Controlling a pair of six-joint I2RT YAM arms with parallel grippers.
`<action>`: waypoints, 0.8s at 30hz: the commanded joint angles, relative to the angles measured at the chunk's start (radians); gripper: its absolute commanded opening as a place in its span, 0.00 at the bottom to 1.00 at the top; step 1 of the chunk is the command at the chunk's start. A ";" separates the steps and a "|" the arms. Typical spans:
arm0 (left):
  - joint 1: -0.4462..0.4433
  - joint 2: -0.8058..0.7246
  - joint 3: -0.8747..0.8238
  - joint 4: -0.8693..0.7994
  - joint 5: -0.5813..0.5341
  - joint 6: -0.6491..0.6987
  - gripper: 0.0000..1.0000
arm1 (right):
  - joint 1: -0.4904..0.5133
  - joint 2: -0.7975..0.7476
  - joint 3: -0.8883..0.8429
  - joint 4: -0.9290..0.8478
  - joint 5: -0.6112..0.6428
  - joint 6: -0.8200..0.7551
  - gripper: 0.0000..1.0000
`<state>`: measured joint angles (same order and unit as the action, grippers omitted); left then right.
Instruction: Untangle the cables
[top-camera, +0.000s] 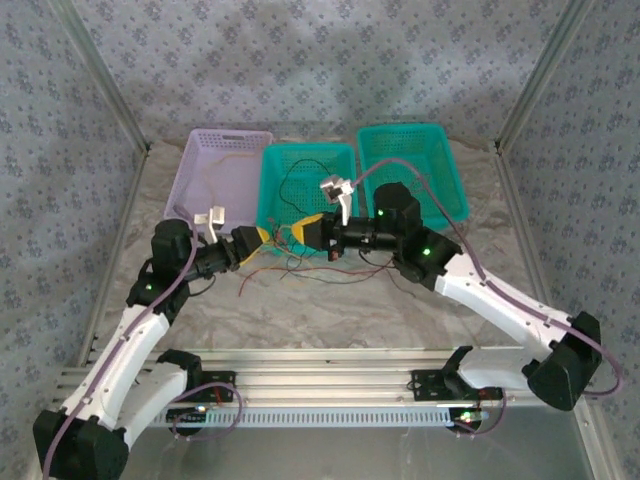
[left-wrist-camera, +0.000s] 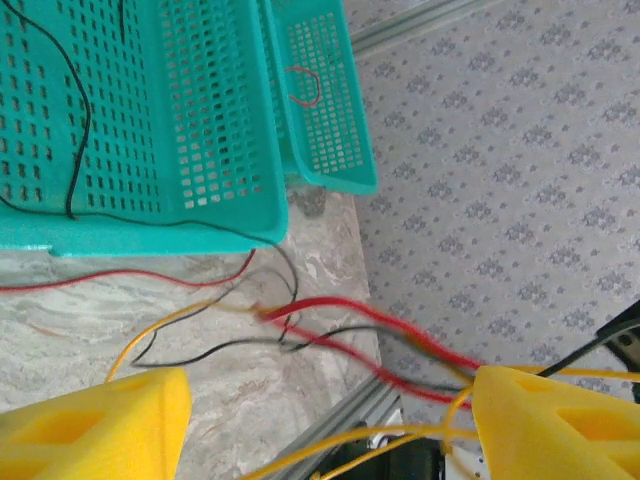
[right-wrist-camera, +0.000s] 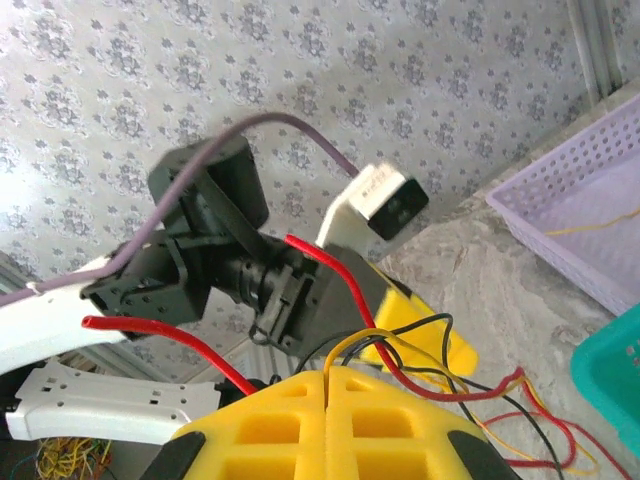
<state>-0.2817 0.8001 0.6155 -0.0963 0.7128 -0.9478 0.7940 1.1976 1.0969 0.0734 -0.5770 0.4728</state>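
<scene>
near teal basket (left-wrist-camera: 200, 100): right tool (right-wrist-camera: 328, 385) pinching cables (left-wrist-camera: 345, 308) (red, yellow, black); left tool (left-wrist-camera: 330, 400) spread, cables between.

White shells and black joints make up the left arm (top-camera: 125, 345) and right arm (top-camera: 500, 300). Purple-grey cables (right-wrist-camera: 290, 122) run along them, and the end effector fingers (right-wrist-camera: 330, 430) are yellow.

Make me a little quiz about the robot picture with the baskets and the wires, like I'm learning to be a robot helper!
1. What colour is the leftmost basket in the top view?
2. True or false: the right gripper has its jaws shut on the cables.
3. The wire lying inside the middle teal basket is: A black, B green, C white.
Key: 1 lilac; 2 true; 3 A.
</scene>
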 joint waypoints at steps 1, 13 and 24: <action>-0.024 -0.006 -0.043 0.049 0.036 0.004 0.75 | -0.003 -0.046 -0.012 0.031 -0.011 0.007 0.00; -0.065 -0.013 -0.096 0.090 0.024 0.069 0.81 | -0.019 -0.058 -0.017 0.067 -0.076 0.056 0.00; -0.089 -0.020 -0.058 0.000 -0.177 0.182 0.77 | -0.008 -0.061 -0.023 0.102 -0.148 0.111 0.00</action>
<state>-0.3550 0.8120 0.5079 -0.0689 0.6258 -0.8345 0.7795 1.1458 1.0775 0.1337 -0.6781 0.5522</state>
